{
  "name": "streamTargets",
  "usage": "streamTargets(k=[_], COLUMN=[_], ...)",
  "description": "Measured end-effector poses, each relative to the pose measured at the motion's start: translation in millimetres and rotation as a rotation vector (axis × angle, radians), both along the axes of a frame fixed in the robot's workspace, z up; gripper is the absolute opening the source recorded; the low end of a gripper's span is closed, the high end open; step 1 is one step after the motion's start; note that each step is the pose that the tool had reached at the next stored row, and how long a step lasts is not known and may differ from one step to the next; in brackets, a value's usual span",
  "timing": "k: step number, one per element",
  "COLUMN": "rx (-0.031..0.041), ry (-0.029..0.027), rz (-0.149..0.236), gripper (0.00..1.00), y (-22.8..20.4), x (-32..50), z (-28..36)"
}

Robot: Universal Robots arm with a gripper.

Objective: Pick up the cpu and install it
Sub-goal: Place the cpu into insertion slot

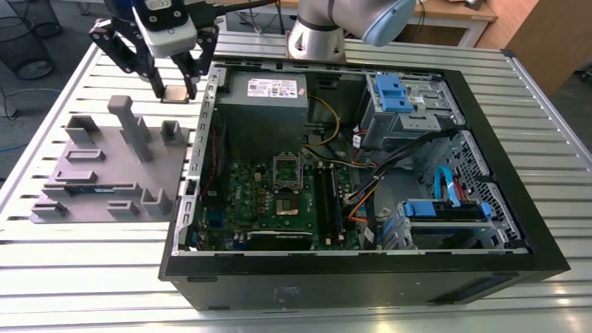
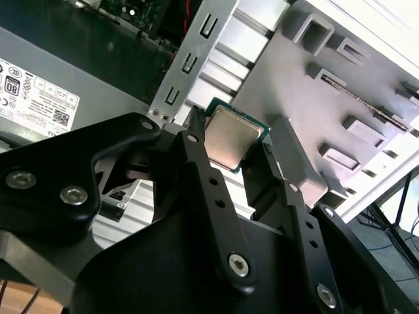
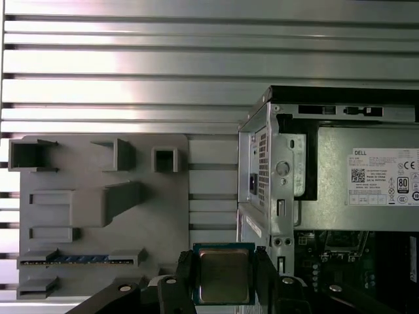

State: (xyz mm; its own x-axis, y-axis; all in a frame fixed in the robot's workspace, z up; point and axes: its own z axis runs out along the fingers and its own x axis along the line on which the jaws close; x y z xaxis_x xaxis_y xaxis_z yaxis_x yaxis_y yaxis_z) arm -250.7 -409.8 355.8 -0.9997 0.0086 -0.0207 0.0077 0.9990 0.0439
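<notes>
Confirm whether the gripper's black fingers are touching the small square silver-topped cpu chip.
Touching. In the first wrist view the gripper clamps the small square silver-topped cpu between its black fingers, no gap visible.

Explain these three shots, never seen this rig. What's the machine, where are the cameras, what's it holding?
It is a single robot arm with a black two-finger gripper at its end. The exterior view comes from a camera off the arm that looks down on the whole bench. Both wrist views come from cameras riding on the arm, so they look past the fingers.

On the slatted metal table sits an open computer case with its green motherboard exposed. Beside it, at the exterior view's left, lies a grey holder plate with a memory stick slotted in.

The gripper is shut on the cpu, a small silver square. It is pinched by its edges over the strip of table between plate and case.
</notes>
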Motion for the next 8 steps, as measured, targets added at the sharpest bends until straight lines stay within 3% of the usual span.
streamTargets(k=[8], rx=[0.0001], ry=[0.0007], rz=[0.0], gripper=[0.47], y=[0.0], x=[21.0], z=[-0.5])
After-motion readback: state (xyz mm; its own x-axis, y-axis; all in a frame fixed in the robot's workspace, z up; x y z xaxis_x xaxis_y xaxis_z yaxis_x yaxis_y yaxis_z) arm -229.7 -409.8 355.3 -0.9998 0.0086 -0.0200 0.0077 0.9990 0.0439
